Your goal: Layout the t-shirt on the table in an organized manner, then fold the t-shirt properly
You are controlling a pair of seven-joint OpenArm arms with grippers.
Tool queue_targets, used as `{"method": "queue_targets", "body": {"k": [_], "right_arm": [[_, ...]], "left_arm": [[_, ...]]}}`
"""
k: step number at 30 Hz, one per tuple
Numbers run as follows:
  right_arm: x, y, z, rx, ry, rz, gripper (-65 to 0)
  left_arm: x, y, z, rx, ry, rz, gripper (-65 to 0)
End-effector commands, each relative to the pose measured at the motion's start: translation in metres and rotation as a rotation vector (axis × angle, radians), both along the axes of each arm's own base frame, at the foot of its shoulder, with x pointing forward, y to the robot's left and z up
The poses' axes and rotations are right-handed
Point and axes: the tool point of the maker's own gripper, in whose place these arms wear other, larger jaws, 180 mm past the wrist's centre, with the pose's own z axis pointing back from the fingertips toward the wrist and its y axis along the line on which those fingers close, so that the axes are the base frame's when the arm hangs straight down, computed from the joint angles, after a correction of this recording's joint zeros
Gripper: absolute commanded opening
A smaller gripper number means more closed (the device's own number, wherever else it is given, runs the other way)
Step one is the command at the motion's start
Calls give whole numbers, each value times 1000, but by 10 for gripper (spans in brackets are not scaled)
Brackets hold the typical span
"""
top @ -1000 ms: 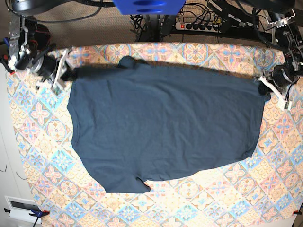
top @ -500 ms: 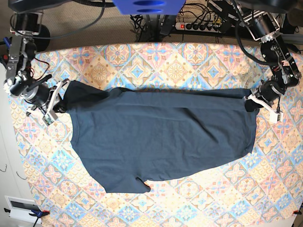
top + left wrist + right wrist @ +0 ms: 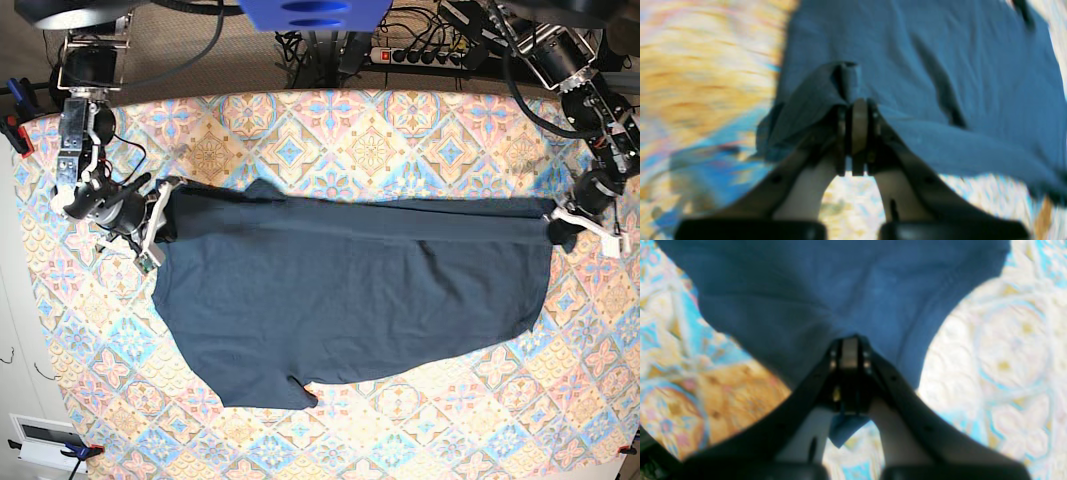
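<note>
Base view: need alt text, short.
A dark blue t-shirt lies spread on a table covered in pastel patterned cloth, its far edge pulled taut between two robot arms. The right tool and the left tool are each shut on an opposite end of that edge.

A robot lab or test room: two arms [image 3: 85, 130] mounted over a patterned cloth surface [image 3: 400, 130], with a power strip [image 3: 420, 55] and tangled cables [image 3: 300, 45] behind.
</note>
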Motion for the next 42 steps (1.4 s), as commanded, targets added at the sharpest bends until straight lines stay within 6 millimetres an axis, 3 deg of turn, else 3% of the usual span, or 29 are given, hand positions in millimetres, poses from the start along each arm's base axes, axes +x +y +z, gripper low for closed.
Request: {"method": "queue_targets", "body": {"k": [1, 4, 7, 16, 18, 23, 28, 33, 36, 40, 42], "right_arm": [[13, -6, 16, 1, -54, -7, -645], [15, -10, 8, 8, -31, -24, -645], [12, -12, 1, 12, -7, -33, -645], [13, -12, 1, 13, -6, -33, -647], [13, -12, 1, 13, -6, -33, -644], [13, -12, 1, 14, -8, -33, -630], [17, -12, 6, 30, -38, -38, -510], [17, -11, 9, 36, -54, -36, -422], [10, -15, 7, 32, -48, -43, -427], [-7, -22, 15, 13, -73, -60, -427], [-15, -18, 20, 1, -86, -44, -428]], "left_arm": [[16, 4, 25, 19, -84, -7, -650], [28, 4, 36, 18, -120, -3, -650], [39, 6, 35, -7, -123, 9, -650], [49, 18, -3, -40, -37, 70, -650], [54, 8, -10, -25, -24, 38, -650], [57, -7, -20, 15, 13, -18, -494], [55, -7, -21, 10, 19, -21, -296], [48, 5, -21, 33, 30, -9, -293], [43, 13, -17, 20, 15, 5, -306], [27, 43, -4, -42, -41, 97, -309], [15, 44, -8, -72, -13, 90, -305]]}}
